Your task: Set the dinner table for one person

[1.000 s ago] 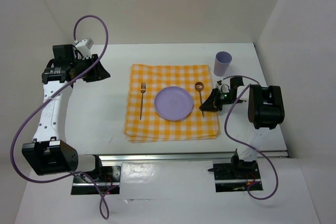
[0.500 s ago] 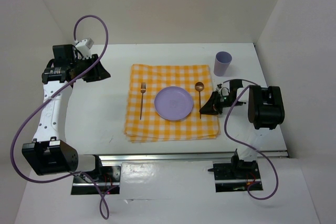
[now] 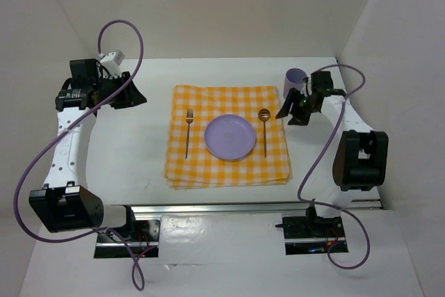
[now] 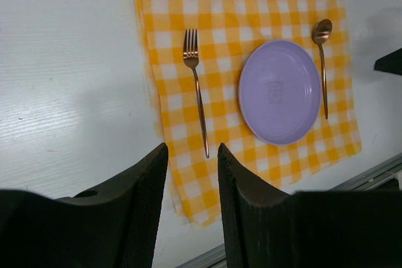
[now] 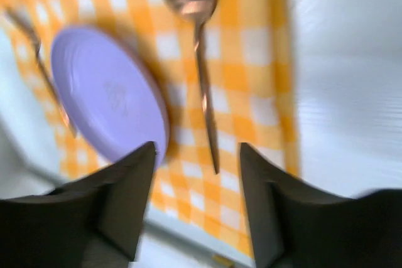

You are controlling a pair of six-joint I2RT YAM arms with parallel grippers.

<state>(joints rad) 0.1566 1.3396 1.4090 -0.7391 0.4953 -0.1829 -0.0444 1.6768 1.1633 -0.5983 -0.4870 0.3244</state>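
A yellow-and-white checked cloth (image 3: 226,165) lies on the white dinner table (image 3: 139,151). On the cloth are a lilac plate (image 3: 230,137), a copper fork (image 3: 188,133) to its left and a copper spoon (image 3: 264,130) to its right. A lilac cup (image 3: 295,83) stands off the cloth's back right corner. My right gripper (image 3: 284,113) is open and empty, raised beside the cup; its wrist view shows the spoon (image 5: 201,61) and the plate (image 5: 107,98) below. My left gripper (image 3: 138,97) is open and empty, far left of the cloth; its view shows the fork (image 4: 196,92) and the plate (image 4: 279,91).
A metal rail (image 3: 257,206) runs along the table's near edge. White walls close in the back and both sides. A purple cable (image 3: 125,33) loops above the left arm. Bare tabletop lies left and right of the cloth.
My right gripper has moved from the spoon's handle up and back to the right, beside the cup. The spoon stays on the cloth. The left arm has not moved.
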